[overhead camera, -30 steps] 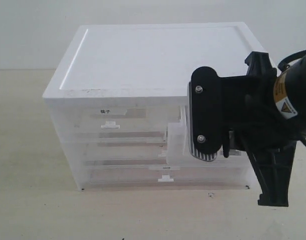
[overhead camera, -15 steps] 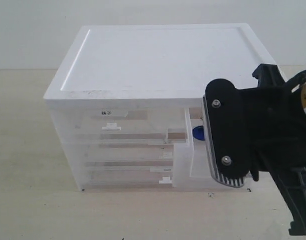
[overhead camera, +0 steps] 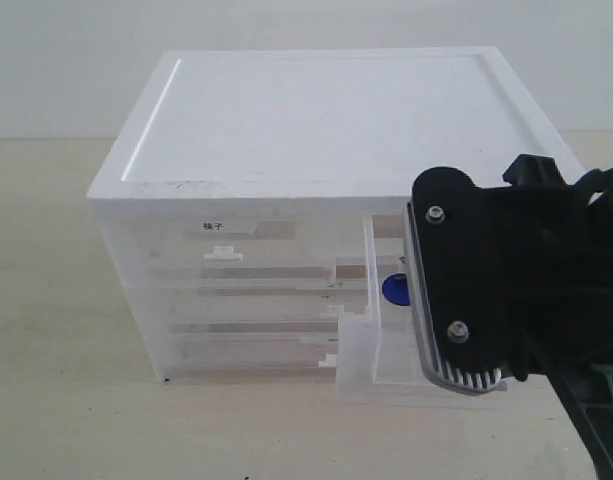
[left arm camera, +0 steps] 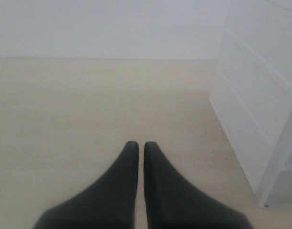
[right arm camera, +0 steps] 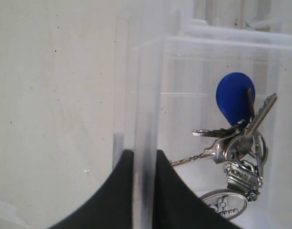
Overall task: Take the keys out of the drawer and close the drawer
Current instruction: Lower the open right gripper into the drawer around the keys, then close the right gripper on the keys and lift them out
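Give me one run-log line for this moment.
right gripper: shut on drawer | drawer: open | keys: inside drawer | left gripper: shut, empty

Black right hand [right arm camera: 145,160], tapered fingers [right arm camera: 100,202]; broad black plate [overhead camera: 456,290] with two silver screws [overhead camera: 435,212] and ribbed grey edge.

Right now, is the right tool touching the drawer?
Touching. The right wrist view shows the right tool clamped on the translucent front wall of the drawer, one finger on each side, no gap visible.
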`<state>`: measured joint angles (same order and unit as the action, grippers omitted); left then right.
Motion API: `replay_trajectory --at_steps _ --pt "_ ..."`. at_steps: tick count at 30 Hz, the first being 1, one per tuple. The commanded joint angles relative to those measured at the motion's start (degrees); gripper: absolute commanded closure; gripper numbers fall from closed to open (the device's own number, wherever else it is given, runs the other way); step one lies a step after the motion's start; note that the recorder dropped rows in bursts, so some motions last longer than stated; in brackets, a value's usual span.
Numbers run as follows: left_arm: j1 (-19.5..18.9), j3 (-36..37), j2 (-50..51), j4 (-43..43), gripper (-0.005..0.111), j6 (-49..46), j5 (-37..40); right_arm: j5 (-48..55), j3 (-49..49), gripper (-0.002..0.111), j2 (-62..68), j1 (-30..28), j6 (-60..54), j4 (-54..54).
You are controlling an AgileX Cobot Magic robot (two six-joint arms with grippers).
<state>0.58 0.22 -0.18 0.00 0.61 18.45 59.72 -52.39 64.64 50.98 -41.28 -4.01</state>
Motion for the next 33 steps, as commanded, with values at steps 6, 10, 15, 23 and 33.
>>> replay_trajectory --at_steps 6,10,15,23,33 --pt "-0.01 -0.22 0.18 0.00 0.102 -0.19 -0.66 1.18 -0.25 0.066 -0.80 -0.17 0.43 0.67" --pt "-0.01 -0.22 0.18 0.00 0.102 -0.19 -0.66 0.13 -0.25 0.058 -2.23 -0.17 0.43 0.66" --pt "-0.01 -0.22 0.18 0.00 0.102 -0.19 -0.66 -4.12 -0.33 0.058 -6.65 -0.17 5.89 0.66" --pt "-0.01 -0.22 0.18 0.00 0.102 -0.19 -0.66 -7.69 -0.33 0.058 -5.79 -0.17 36.69 -8.61" --pt "-0.01 -0.22 0.18 0.00 0.102 -0.19 -0.66 -10.67 -0.33 0.058 7.43 -0.17 56.15 -19.35"
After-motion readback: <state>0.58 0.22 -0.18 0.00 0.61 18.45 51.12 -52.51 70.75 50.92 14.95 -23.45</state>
